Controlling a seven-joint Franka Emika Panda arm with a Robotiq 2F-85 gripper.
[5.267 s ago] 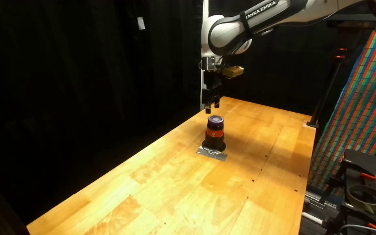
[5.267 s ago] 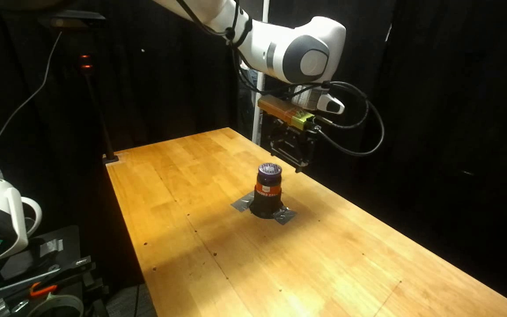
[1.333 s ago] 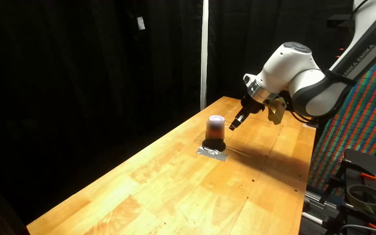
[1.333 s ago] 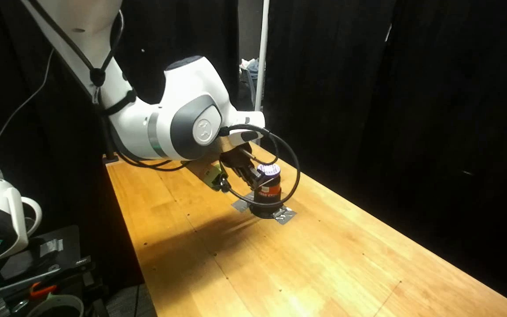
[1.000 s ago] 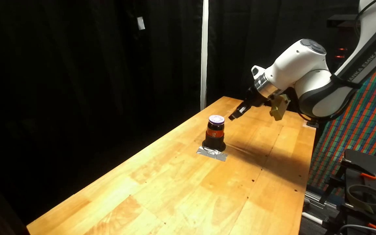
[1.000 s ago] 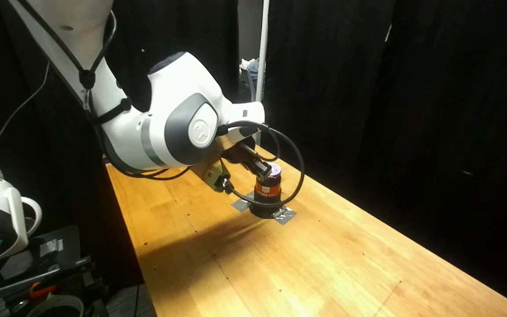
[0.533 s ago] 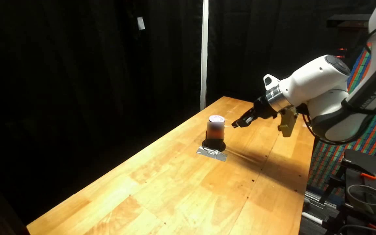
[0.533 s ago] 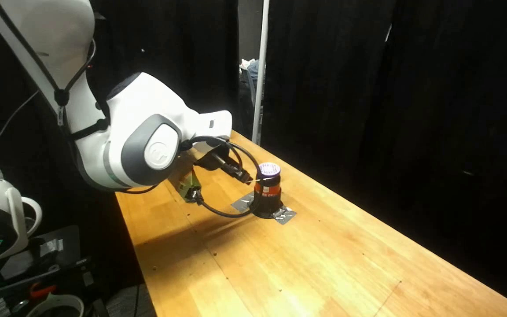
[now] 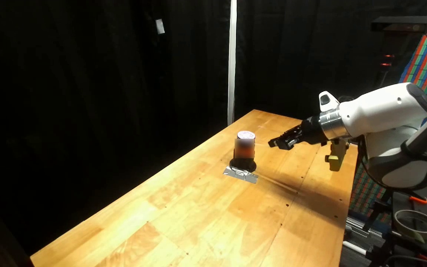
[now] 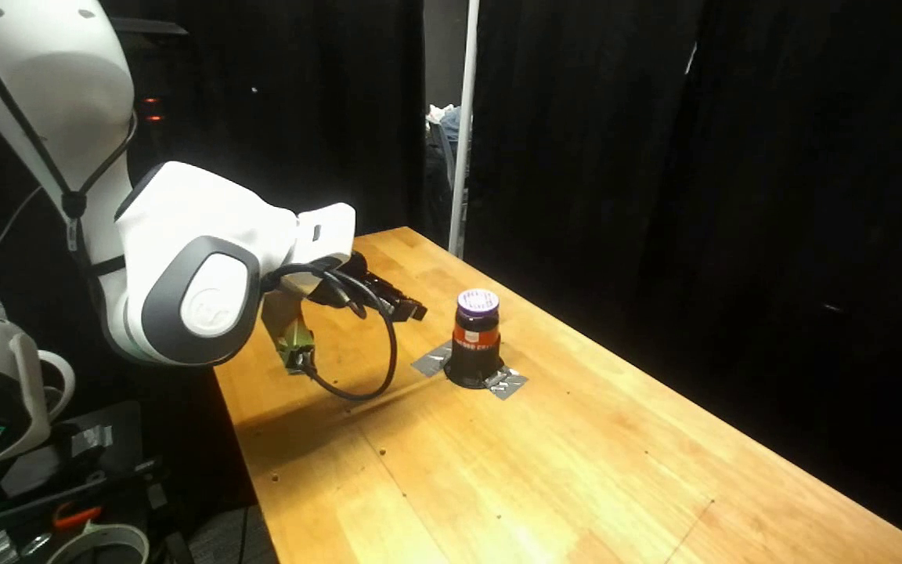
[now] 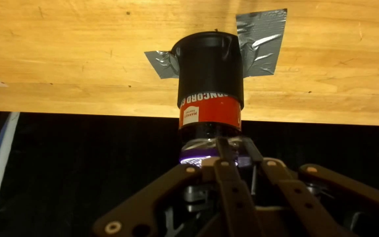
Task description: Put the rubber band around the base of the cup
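Dark, orange-labelled cup (image 10: pixel 475 345) upright on the wooden table (image 10: pixel 600 446), ahead of the gripper (image 11: pixel 237 144) and apart from it, jaws close together, clenched or not I cannot tell, fingertips hiding part of the cup's purple top in wrist view

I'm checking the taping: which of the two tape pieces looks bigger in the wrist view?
The right piece: beside the black cup, it shows taller and wider than the left piece.
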